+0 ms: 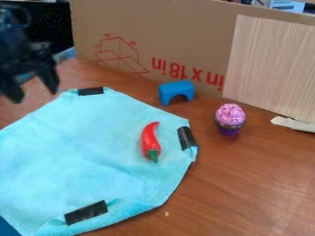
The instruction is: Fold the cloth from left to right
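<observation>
Dark blue piece (7,228): in the near left corner of the view, just beside the cloth, too little of it in sight to name
Near black strip (86,213): on the cloth by its near edge, slanting up toward the right, the cloth bunched beside its right end
Light blue cloth (80,152): on the counter (246,193), across the left and middle of the view, spread with angled sides and cut off by the left border, so its long axis cannot be told
Cloth edges: near edge slants from the lower left up to the right, thick and ridged; right side rises to a small crumpled corner; far edge is short and blunt
Red chili pepper (149,142): on top of the cloth, in the way of a fold, right of its middle; long axis runs near to far, green stem toward the camera, tip away and curling right
Right black strip (187,138): at the cloth's right corner, upright in the view with a slight lean
Cupcake (229,120): upright on the counter, purple with pink top, apart from the cloth, brown surface between
White scrap (294,124): flat at the view's right border
Blue arch (177,92): standing beyond the cloth, apart from it, near the cardboard
Far black strip (91,91): on the cloth's far edge
Pincer (36,96): upper left, beside the cloth's far left edge, fingers spread apart, gripping nothing
Cardboard (184,32) and wood-grain panel (271,64): a wall behind, bounding the far side
</observation>
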{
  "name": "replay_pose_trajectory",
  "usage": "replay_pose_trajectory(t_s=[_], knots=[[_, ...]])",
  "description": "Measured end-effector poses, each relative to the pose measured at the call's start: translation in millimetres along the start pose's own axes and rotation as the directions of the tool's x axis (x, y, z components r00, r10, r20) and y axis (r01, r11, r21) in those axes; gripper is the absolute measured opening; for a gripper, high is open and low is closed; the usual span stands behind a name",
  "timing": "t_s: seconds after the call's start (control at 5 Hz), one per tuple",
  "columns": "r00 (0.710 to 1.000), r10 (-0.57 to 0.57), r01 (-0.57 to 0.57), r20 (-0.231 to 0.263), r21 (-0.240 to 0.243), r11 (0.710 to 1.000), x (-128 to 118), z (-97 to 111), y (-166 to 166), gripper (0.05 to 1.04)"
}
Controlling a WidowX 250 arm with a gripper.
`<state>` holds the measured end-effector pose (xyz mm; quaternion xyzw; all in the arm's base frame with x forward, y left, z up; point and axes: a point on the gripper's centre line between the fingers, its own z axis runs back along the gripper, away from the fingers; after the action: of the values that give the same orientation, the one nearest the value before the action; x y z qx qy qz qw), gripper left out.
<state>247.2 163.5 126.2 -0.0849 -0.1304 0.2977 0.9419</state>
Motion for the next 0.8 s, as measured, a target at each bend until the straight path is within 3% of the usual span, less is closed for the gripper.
replay_pose_trajectory(t_s=[0.4, 0.8], knots=[[0.998, 0.035, -0.040, 0.057, 0.086, 0.996, 7, -1, 58, 1.000], [0.999, 0.030, -0.033, 0.025, 0.161, 0.986, -5, -7, 92, 1.000]])
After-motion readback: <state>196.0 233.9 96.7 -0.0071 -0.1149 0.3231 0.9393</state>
